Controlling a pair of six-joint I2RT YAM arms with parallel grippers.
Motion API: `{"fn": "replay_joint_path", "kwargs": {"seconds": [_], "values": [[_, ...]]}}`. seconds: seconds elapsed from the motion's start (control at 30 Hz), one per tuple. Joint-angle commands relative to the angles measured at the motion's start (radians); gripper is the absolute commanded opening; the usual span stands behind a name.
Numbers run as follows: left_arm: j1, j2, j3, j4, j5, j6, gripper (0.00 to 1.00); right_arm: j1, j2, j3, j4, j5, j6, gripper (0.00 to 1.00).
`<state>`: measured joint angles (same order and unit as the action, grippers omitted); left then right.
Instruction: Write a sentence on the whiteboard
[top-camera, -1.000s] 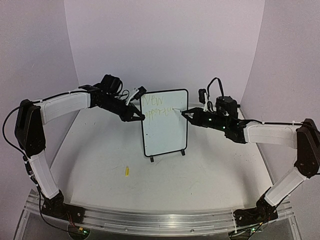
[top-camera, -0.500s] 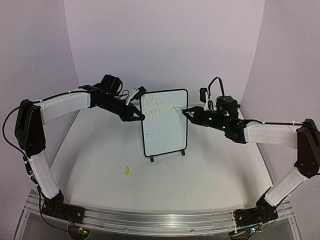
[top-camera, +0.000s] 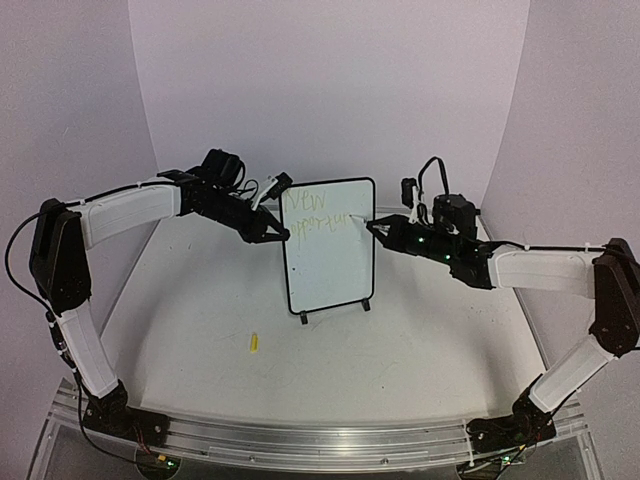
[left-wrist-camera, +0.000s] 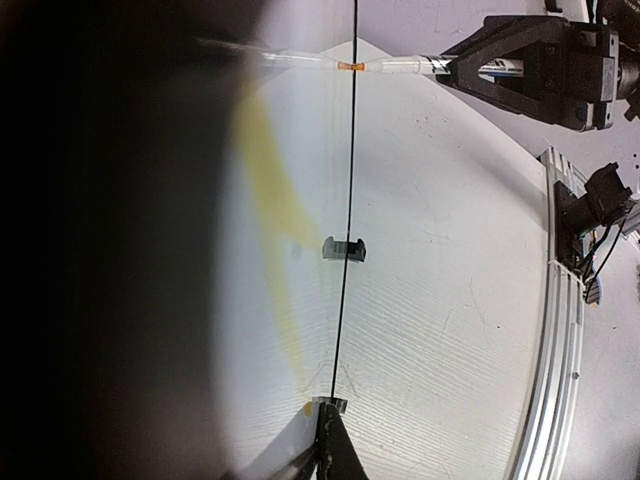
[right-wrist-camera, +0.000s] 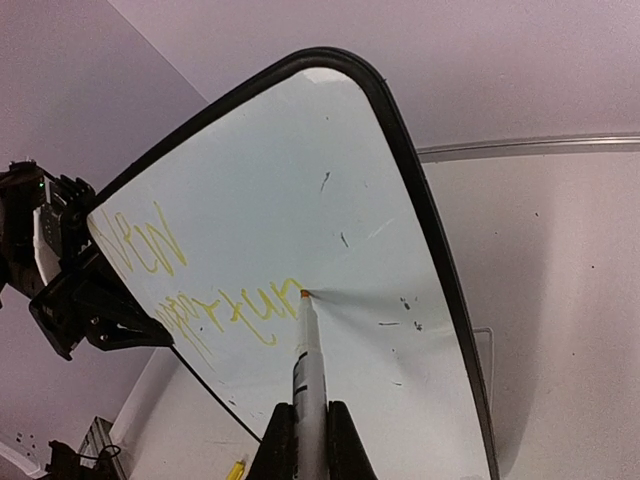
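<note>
**A:** Jaws first: how do they stand?

**B:** The right gripper (right-wrist-camera: 308, 425) has its jaws narrow, pinched on a white marker (right-wrist-camera: 309, 352). The left gripper (top-camera: 278, 236) has its jaws closed on the left edge of the whiteboard (top-camera: 330, 265).

**A:** And the board itself?

**B:** It stands upright on two black feet (top-camera: 303, 318) in the middle of the table (top-camera: 420, 350), between the arms. The marker's tip touches the white face at the end of the second line of the sentence (right-wrist-camera: 215, 300), yellow-green strokes under "NEW". A yellow cap (top-camera: 253, 342) lies on the table, apart from the board.
</note>
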<state>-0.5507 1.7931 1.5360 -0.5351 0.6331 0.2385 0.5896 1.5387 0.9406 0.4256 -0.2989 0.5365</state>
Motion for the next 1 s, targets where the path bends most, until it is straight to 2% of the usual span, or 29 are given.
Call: {"fn": "replay_joint_path", "kwargs": {"seconds": [0.0, 0.47, 0.97], "values": [[-0.005, -0.03, -0.013, -0.075, -0.082, 0.061, 0.0, -0.004, 0.002, -0.019, 0.001, 0.031, 0.009, 0.0], [-0.005, -0.029, -0.016, -0.074, -0.094, 0.063, 0.0, -0.004, -0.007, -0.051, 0.001, 0.018, 0.013, 0.0], [-0.005, -0.023, -0.016, -0.074, -0.093, 0.064, 0.0, -0.006, -0.118, -0.051, -0.069, -0.071, -0.028, 0.0]]}}
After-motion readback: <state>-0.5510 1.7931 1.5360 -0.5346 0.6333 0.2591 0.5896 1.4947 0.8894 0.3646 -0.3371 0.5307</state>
